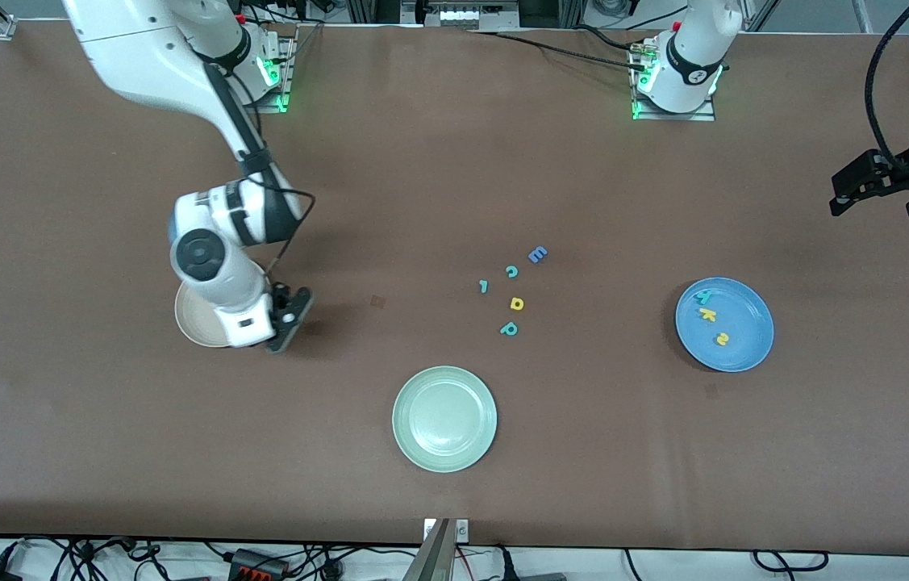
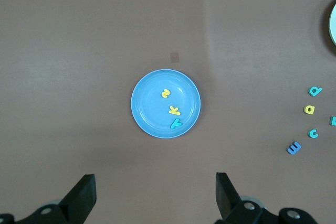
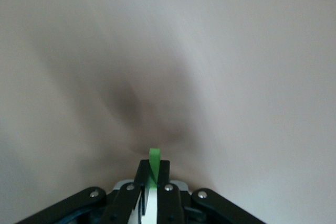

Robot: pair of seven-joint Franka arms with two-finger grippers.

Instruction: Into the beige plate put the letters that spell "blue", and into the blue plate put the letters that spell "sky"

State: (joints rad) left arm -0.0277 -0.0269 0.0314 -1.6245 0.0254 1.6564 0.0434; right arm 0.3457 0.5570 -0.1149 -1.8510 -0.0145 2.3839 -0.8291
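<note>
The right gripper (image 1: 281, 319) hangs low beside the beige plate (image 1: 189, 323), near the right arm's end of the desk, its fingers pinched tight on a thin green bar letter (image 3: 154, 163). Only the right wrist view shows that letter; from the front the arm hides it and covers much of the plate.

The left gripper (image 1: 877, 190) waits high over the desk's edge at the left arm's end, jaws spread wide and holding nothing, as the left wrist view confirms.

The blue plate (image 1: 752, 343) carries a teal y (image 1: 703, 296), a yellow k (image 1: 708, 313) and a yellow s (image 1: 721, 339).

Mid-desk lie a blue block E (image 1: 537, 255), a teal c (image 1: 511, 272), a small teal piece (image 1: 484, 286), a yellow looped letter (image 1: 516, 303) and a teal looped letter (image 1: 509, 328). A pale green plate (image 1: 422, 452) sits nearest the front edge. No other writing can be read.
</note>
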